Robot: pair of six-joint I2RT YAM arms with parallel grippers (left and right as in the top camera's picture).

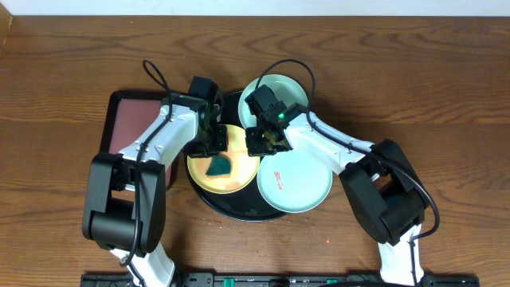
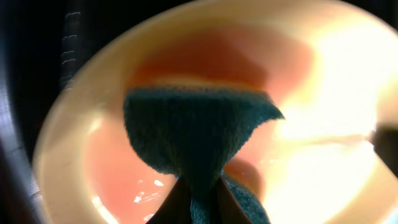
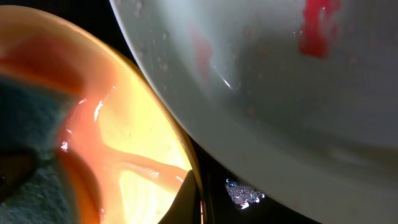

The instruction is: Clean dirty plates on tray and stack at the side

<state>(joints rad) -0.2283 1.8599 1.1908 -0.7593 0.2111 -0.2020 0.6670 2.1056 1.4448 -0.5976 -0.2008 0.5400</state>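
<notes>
The black tray (image 1: 233,209) holds a yellow plate (image 1: 231,182) at its left, an aqua plate (image 1: 303,185) with a red smear at its right, and a second aqua plate (image 1: 280,89) at the back. My left gripper (image 1: 212,143) is shut on a teal cloth (image 1: 217,166) that rests on the yellow plate. In the left wrist view the cloth (image 2: 193,134) lies on the plate's (image 2: 323,81) reddish wet film. My right gripper (image 1: 259,143) is shut on the yellow plate's right rim. The right wrist view shows that rim (image 3: 177,140) and the smeared aqua plate (image 3: 280,81).
A maroon rectangular tray (image 1: 127,119) lies left of the black tray, partly under my left arm. The wooden table (image 1: 446,96) surrounds both trays. The two arms meet over the middle of the black tray.
</notes>
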